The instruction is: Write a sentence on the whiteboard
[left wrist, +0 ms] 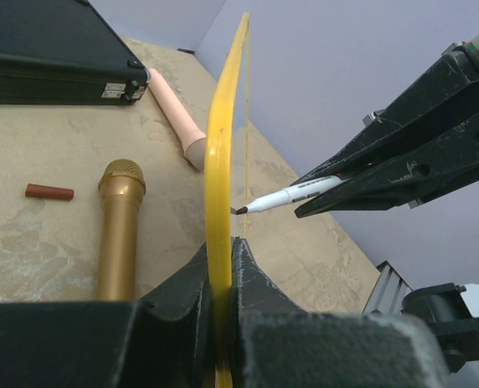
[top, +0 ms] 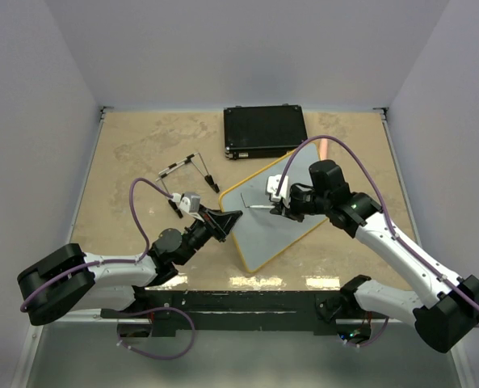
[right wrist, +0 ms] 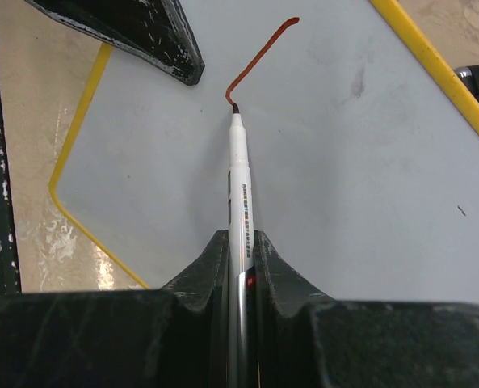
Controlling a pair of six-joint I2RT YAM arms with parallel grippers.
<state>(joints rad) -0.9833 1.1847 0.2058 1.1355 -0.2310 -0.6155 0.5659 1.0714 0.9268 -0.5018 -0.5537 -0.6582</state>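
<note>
The whiteboard (top: 281,217), pale grey with a yellow frame, is held up tilted above the middle of the table. My left gripper (top: 227,220) is shut on its left edge; in the left wrist view (left wrist: 223,246) the board (left wrist: 221,153) stands edge-on between the jaws. My right gripper (top: 273,206) is shut on a white marker (right wrist: 239,186), whose tip touches the board face (right wrist: 360,170). Of the sentence, only one hooked red-brown stroke (right wrist: 259,58) shows, ending at the tip. No words can be read.
A black case (top: 265,131) lies behind the board. A gold microphone (left wrist: 118,234), a red-brown cap (left wrist: 49,192) and a pink cylinder (left wrist: 174,113) lie on the table beyond the board. Thin black-and-white items (top: 186,166) lie to the left.
</note>
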